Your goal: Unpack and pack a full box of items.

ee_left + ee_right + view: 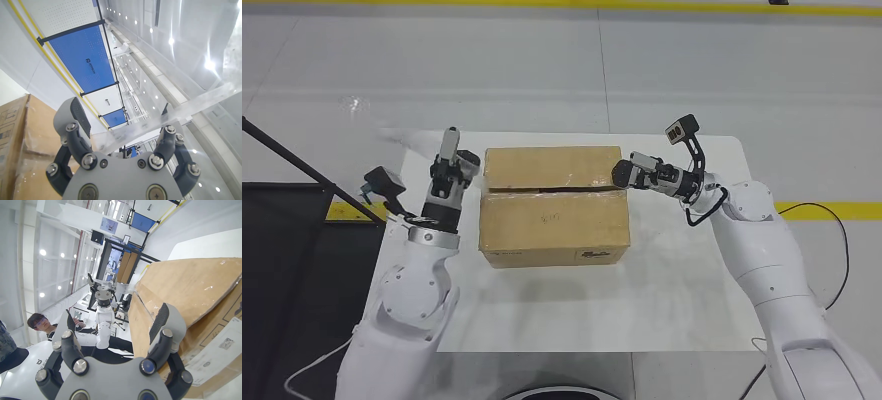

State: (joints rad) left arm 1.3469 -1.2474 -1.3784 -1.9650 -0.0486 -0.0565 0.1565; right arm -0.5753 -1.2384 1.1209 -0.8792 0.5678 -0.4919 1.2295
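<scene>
A white worktop (542, 310) carries a brown, rectangular cardboard box (554, 205), which sits at its middle with the long side across the robot's front. The box's two top flaps are folded down and meet along a seam (557, 187) running lengthwise. The seam gapes as a thin dark slit near its middle, and the flaps hide whatever is inside. Patches of glossy clear film cling to the cardboard, and a white printed label (213, 351) is stuck on the end face on the robot's right.

At that right end the right gripper (621, 172) hovers level with the box top, just beside the end of the seam. It is released, with its fingers spread wide. One ribbed finger pad (158, 321) is close to the corner of the flap, but I cannot tell whether it touches.

At the opposite end the left gripper (121, 111) stands just beside the box, pointing up and away from the robot, with its fingers likewise spread apart. A strip of clear packing tape (189, 109) stretches from the box end across this gripper's fingertips and trails beyond them.
</scene>
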